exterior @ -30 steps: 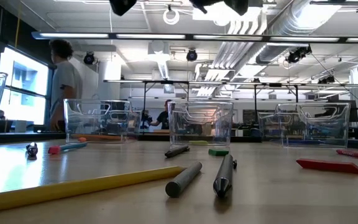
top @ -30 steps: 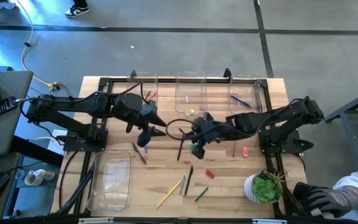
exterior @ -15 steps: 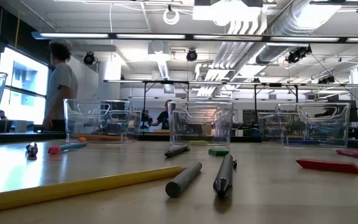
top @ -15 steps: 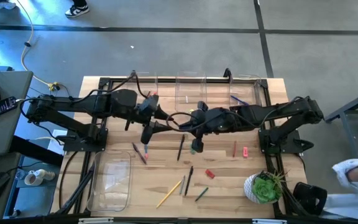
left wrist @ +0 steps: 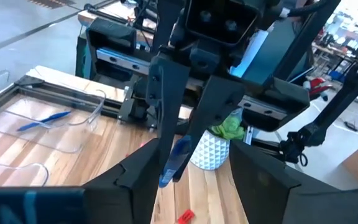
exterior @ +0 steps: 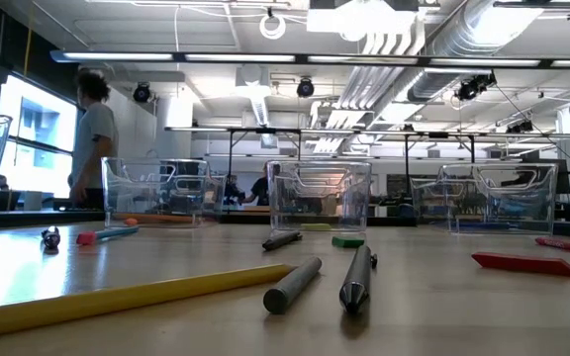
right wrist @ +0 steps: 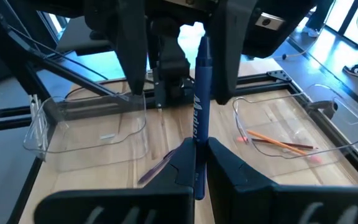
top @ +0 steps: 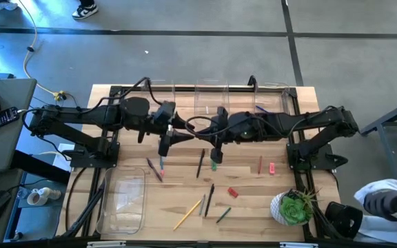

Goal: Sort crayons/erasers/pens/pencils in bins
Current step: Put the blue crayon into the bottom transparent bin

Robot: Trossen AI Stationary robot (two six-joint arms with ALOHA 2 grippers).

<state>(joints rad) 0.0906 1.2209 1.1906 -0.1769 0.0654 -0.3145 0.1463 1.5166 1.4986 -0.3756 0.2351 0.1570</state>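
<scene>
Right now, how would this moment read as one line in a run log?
right tool: shut on slim dark blue pen | left tool: open, facing pen | both above wooden table

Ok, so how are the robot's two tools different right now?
The right tool is shut on a blue pen, while the left tool is open and grips nothing. The right tool reaches in from the robot's right side, the left tool from its left. Both are dark and two-fingered, and they face each other above the middle of the table.

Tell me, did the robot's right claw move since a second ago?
Yes. Seen from above, the right gripper, shut on a blue pen, has moved away from the potted plant, toward the far bins and the left gripper.
</scene>
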